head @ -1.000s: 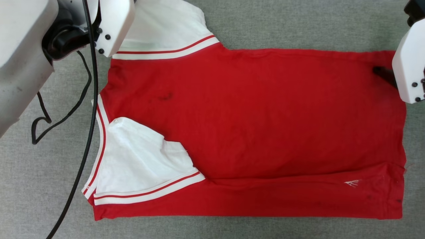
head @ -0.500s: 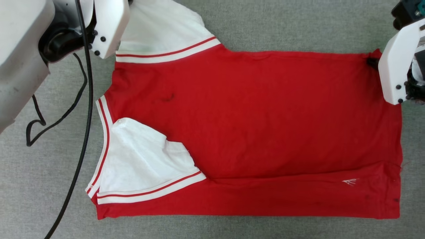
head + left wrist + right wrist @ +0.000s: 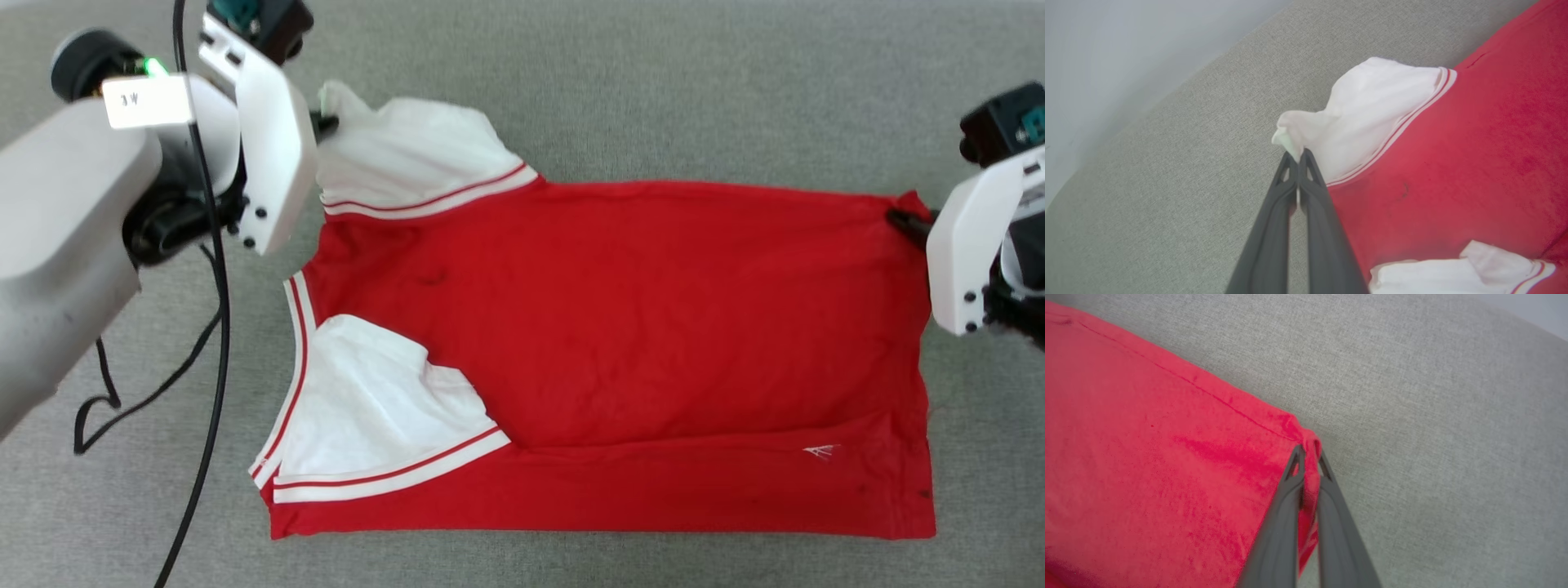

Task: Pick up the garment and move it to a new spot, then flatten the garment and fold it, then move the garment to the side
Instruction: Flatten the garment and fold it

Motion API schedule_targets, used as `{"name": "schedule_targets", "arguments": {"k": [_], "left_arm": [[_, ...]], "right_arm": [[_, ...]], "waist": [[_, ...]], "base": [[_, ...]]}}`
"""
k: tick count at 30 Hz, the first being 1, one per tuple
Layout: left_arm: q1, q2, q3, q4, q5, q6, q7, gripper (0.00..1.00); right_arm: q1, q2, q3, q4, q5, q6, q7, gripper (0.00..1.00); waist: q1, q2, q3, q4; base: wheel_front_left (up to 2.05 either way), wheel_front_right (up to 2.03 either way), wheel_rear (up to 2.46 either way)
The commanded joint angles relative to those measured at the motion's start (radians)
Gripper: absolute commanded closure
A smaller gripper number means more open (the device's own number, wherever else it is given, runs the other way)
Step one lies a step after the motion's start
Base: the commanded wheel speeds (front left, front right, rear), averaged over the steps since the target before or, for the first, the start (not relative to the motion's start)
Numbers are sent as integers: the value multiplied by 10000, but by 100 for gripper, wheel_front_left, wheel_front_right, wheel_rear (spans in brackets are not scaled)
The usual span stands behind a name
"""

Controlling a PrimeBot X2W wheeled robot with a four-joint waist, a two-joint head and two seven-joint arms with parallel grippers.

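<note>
**Garment held at two far corners.** The garment (image 3: 653,327), red with white sleeves, is shown spread on a grey woven surface (image 3: 694,82); the collar is turned toward the robot's left and the hem toward its right. The near sleeve (image 3: 375,408) is laid folded onto the red body; a small white logo (image 3: 820,451) is seen near the hem, below a long crease. The left gripper (image 3: 1299,154) is seen with its jaws closed on the edge of the far sleeve (image 3: 408,155), whose white cloth is drawn up into a peak. The right gripper (image 3: 1308,451) is seen with its jaws closed on the far hem corner, red cloth being pinched between the fingers. A black cable (image 3: 214,343) is draped down beside the collar.
</note>
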Motion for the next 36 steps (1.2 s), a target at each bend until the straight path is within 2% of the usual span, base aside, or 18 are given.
{"name": "schedule_targets", "arguments": {"k": [1,10,16,17,19,20,23,29,36], "left_arm": [[356,126,-27,-125,-51,-4,-165,100],[1917,719,-147,-930,-182,213,-708,100],[3464,1359,-206,-2000,-425,851,-1207,100],[3464,1359,-206,-2000,-425,851,-1207,100],[4037,1663,-208,-2423,-347,1171,-1359,100],[4037,1663,-208,-2423,-347,1171,-1359,100],[4879,1929,-238,-2910,-482,1538,-1555,100],[5827,2002,-265,-3156,-632,1896,-1737,100],[6642,1637,-274,-2551,-729,2081,-2092,100]], "right_arm": [[351,-94,-3,-84,143,-8,-224,100],[1868,-456,-127,-649,497,-8,-691,100],[3369,-835,-373,-1341,838,-8,-693,100],[3369,-835,-373,-1341,838,-8,-693,100],[3971,-967,-524,-1628,901,-10,-656,100],[3971,-967,-524,-1628,901,-10,-656,100],[4714,-948,-759,-1980,1016,-10,-649,100],[5568,-868,-1031,-2332,1073,-8,-568,100],[6209,-505,-1260,-2189,837,-8,-535,100]], "waist": [[1,0,-488,67],[1,0,-1337,184],[1,0,-1896,297],[1,0,-1896,297],[1,0,-2054,343],[1,0,-2054,343],[1,0,-2140,387],[1,0,-2090,436],[1,0,-1792,413]], "base": [[0,0,0],[0,0,0],[0,0,0],[0,0,0],[0,0,0],[0,0,0],[0,0,0],[0,0,0],[0,0,0]]}}
